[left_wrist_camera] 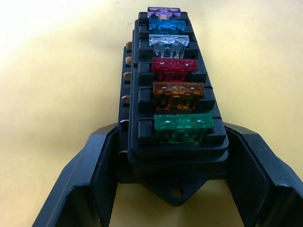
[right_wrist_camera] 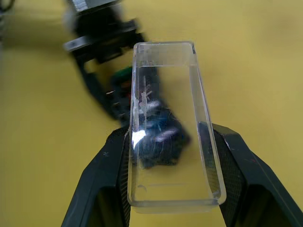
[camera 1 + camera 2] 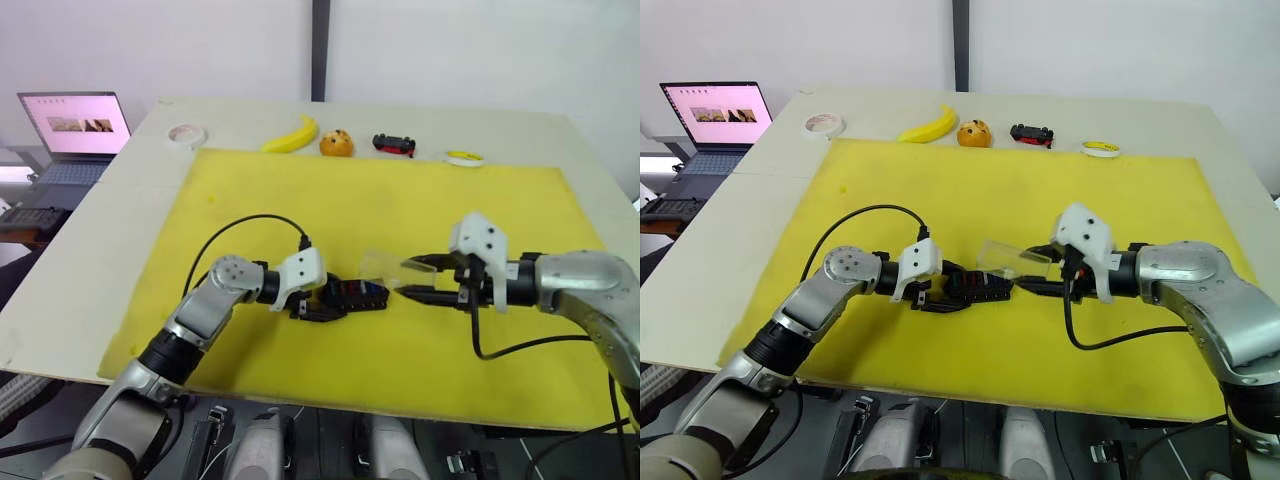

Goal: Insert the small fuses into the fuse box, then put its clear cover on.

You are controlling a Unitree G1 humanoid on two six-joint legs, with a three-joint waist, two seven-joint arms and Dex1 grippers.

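The black fuse box [image 3: 358, 294] lies on the yellow mat [image 3: 300, 200], and my left gripper [image 3: 322, 302] is shut on its left end. In the left wrist view a row of small fuses stands in its slots: green [image 1: 183, 126], orange-brown [image 1: 178, 92], red [image 1: 174, 66], clear grey [image 1: 168, 41], blue [image 1: 166, 24] and purple [image 1: 164, 11]. My right gripper [image 3: 408, 278] is shut on the clear cover [image 2: 170, 123]. It holds the cover [image 3: 383, 264] tilted just above and to the right of the box's right end, and the box shows through it.
Along the table's far edge lie a white tape roll [image 3: 186, 134], a banana [image 3: 292, 137], an orange fruit [image 3: 336, 144], a black-and-red toy car [image 3: 394, 145] and a yellow tape roll [image 3: 463, 157]. An open laptop [image 3: 75, 125] stands at the far left.
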